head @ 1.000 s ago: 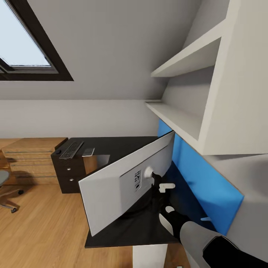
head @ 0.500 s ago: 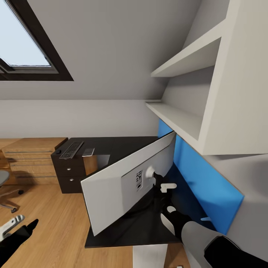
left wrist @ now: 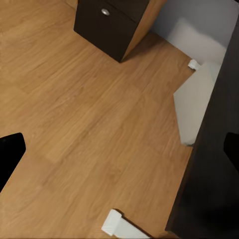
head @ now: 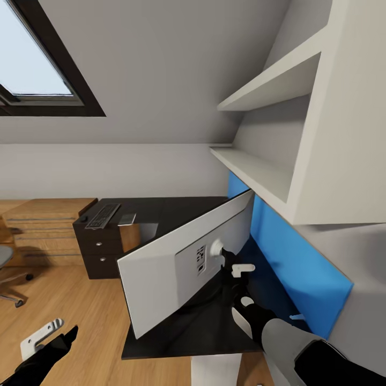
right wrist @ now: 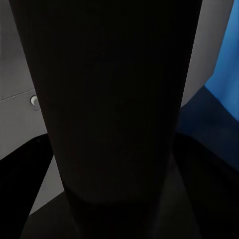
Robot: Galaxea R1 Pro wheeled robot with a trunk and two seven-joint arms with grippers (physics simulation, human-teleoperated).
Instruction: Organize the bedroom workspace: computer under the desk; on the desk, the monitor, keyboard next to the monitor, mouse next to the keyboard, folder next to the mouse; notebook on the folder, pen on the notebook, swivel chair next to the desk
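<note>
The monitor (head: 177, 268) stands on the black desk (head: 177, 335) with its pale grey back toward me, turned at an angle. My right gripper (head: 236, 271) is closed around the monitor's black stand (right wrist: 114, 109), which looms close in the right wrist view. Beside it runs the blue back panel (head: 289, 257). On the desk's far end lie the keyboard (head: 103, 214), a small black mouse (head: 84, 219) and a small grey flat item (head: 127, 219). My left gripper (head: 53, 335) hangs open over the floor, nothing between its fingers (left wrist: 10, 154). The swivel chair (head: 6, 265) shows at the left edge.
A black drawer unit (head: 99, 249) with round knobs stands under the desk's far end, beside a light wooden chest (head: 45, 228). White shelves (head: 262, 171) overhang the desk on the right. A white-grey panel (left wrist: 191, 109) stands under the desk edge. Wood floor (left wrist: 89, 124) lies below my left gripper.
My left arm has come up into view at the lower left and moved right. The monitor has shifted slightly to the right in my right gripper.
</note>
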